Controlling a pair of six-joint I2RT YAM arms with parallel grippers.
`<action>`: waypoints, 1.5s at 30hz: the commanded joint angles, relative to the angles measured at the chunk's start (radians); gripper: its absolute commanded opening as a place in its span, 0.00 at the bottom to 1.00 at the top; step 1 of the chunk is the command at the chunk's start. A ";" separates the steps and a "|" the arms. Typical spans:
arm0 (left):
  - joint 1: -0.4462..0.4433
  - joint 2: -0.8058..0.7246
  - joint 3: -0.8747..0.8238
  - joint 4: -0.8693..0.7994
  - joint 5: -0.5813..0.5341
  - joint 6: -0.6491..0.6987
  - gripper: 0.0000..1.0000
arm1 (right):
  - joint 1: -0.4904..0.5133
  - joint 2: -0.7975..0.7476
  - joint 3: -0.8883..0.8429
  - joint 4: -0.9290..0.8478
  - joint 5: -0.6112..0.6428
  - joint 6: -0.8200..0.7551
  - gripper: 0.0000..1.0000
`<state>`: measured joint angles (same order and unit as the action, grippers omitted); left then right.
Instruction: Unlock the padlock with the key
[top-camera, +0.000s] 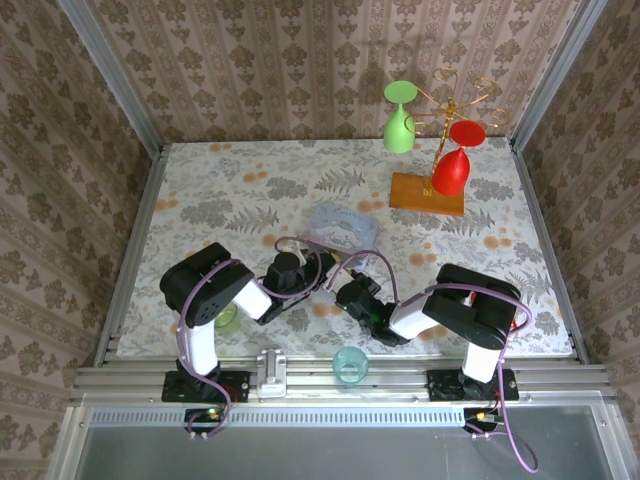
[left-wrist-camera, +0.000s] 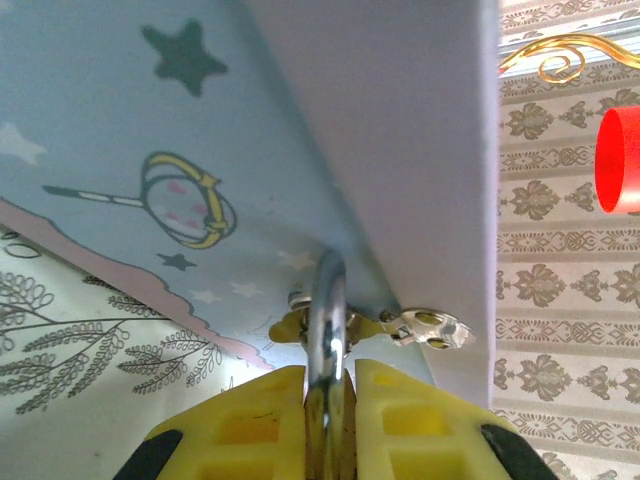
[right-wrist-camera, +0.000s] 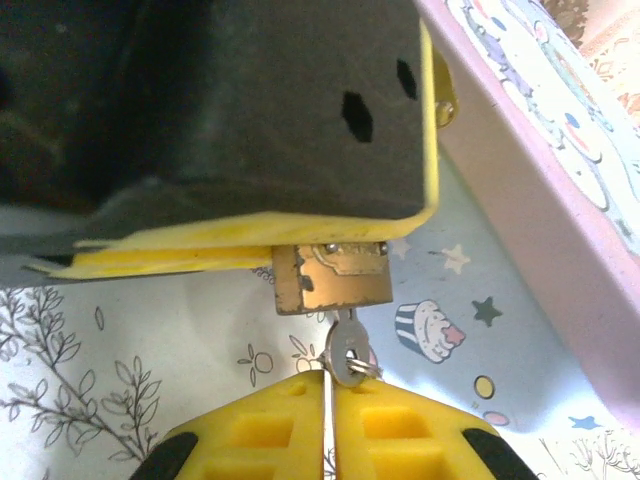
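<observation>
Clamping the thin, rounded steel shackle between its yellow moulded fingers, the left end effector (left-wrist-camera: 328, 372) is nearly closed, with only the shiny loop's width left between the jaws. In the right wrist view the padlock (right-wrist-camera: 335, 282) hangs just under those fingers. It has a small squarish brass body with a scuffed, dull gold face and two bright rivets along its top edge. The right end effector (right-wrist-camera: 330, 385) is likewise pinched almost together beside the key (right-wrist-camera: 348, 352), a small grey metal piece with a rounded head. Its blade points up and meets the padlock's underside, but how far in it sits cannot be told. Lock and key are held off the cloth near the middle of the tabletop (top-camera: 220, 190), a little toward its near edge. They sit right against the near side of the tin box (top-camera: 342, 225), a pale blue, smooth-walled tin printed with stars and cupcakes and edged in pink. A small silvery hasp (left-wrist-camera: 430, 328) juts from the tin beside the shackle. The tabletop is covered in a white cloth with grey fern leaves and orange blossoms. At the far right corner a gold wire rack (top-camera: 445, 125) on a wooden base carries a green goblet (top-camera: 400, 120) and a red goblet (top-camera: 452, 170), both glossy plastic.
</observation>
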<state>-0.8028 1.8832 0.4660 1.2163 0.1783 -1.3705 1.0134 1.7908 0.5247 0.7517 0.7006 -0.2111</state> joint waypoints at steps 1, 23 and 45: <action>-0.022 -0.031 -0.006 0.062 0.064 -0.009 0.00 | 0.004 -0.011 0.080 0.030 -0.027 0.001 0.09; -0.010 -0.055 -0.031 0.071 0.056 0.005 0.00 | -0.236 -0.208 -0.119 0.010 -0.564 0.306 0.14; -0.012 -0.074 -0.053 0.071 0.048 -0.009 0.00 | 0.043 0.024 0.132 0.052 0.244 -0.131 0.19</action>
<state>-0.7887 1.8328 0.4126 1.2366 0.1864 -1.3926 1.0298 1.8107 0.6109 0.6312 0.8028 -0.2409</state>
